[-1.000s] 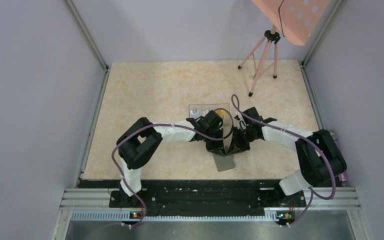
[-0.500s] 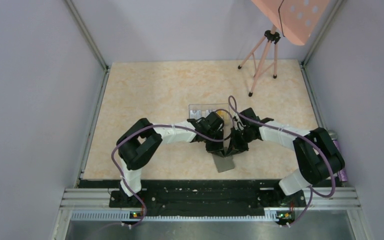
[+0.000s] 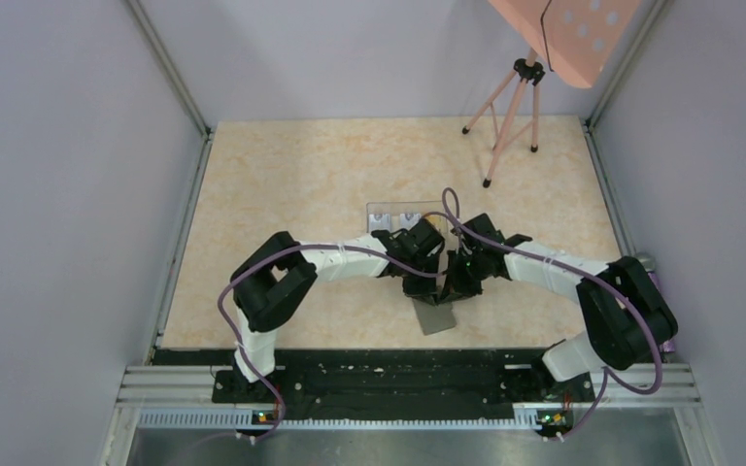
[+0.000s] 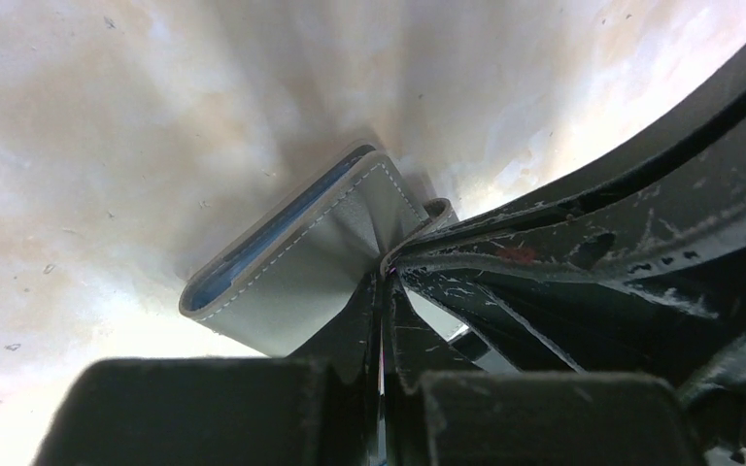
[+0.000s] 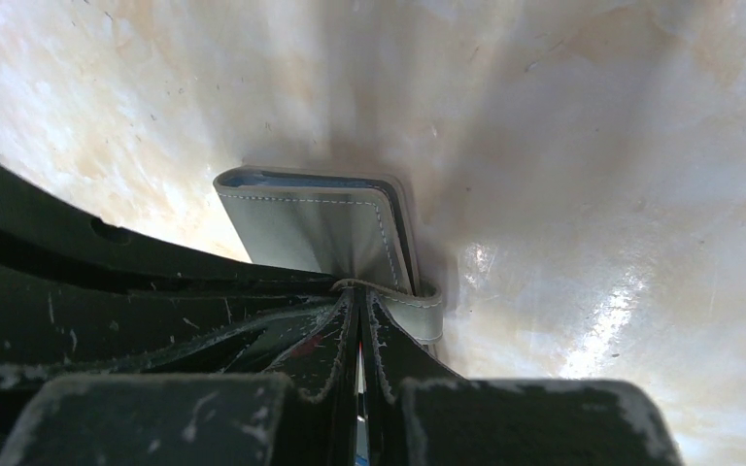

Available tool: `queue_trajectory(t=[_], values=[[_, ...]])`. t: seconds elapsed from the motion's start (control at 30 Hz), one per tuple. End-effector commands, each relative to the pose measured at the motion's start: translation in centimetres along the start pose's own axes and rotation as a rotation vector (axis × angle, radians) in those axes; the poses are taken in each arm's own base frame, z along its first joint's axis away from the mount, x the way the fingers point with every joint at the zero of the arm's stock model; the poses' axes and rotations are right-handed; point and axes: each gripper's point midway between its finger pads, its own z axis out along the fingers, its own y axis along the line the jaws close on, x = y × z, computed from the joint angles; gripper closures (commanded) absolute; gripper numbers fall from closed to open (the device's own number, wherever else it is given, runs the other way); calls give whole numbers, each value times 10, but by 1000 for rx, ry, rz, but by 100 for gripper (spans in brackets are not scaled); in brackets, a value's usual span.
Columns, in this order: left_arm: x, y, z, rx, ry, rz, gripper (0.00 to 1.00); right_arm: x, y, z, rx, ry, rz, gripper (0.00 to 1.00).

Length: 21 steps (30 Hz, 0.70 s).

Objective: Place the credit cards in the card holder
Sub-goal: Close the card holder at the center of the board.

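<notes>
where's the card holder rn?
Top view, near centre: card holder lies just in front of the clear box, with left claw and right claw pinching its far edge.

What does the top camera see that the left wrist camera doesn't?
Only the top camera shows the whole left arm and right arm, the clear box and the pink tripod. Only the left wrist camera shows the blue lining and white stitching of the card holder. Both show the card holder on the table, with the left claw shut on its edge.
</notes>
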Motion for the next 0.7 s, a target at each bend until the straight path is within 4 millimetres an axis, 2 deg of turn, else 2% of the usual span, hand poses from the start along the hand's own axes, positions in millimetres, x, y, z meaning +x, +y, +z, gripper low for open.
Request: queue_trajectory(t=[0.0, 0.1, 0.17, 0.47, 0.57, 0.67], values=[[49, 95, 39, -410, 77, 115, 100, 74, -72, 20, 282, 205, 3, 100], [52, 95, 41, -432, 84, 141, 100, 73, -69, 20, 270, 198, -3, 100], [51, 91, 41, -420, 85, 147, 100, 66, -60, 18, 237, 174, -15, 100], [20, 40, 13, -300, -13, 160, 100, 16, 4, -20, 49, -31, -64, 100], [14, 28, 5, -272, -40, 157, 100, 7, 11, -29, 21, -72, -60, 100], [6, 16, -5, -241, -69, 152, 100, 6, 13, -30, 1, -73, -57, 100]])
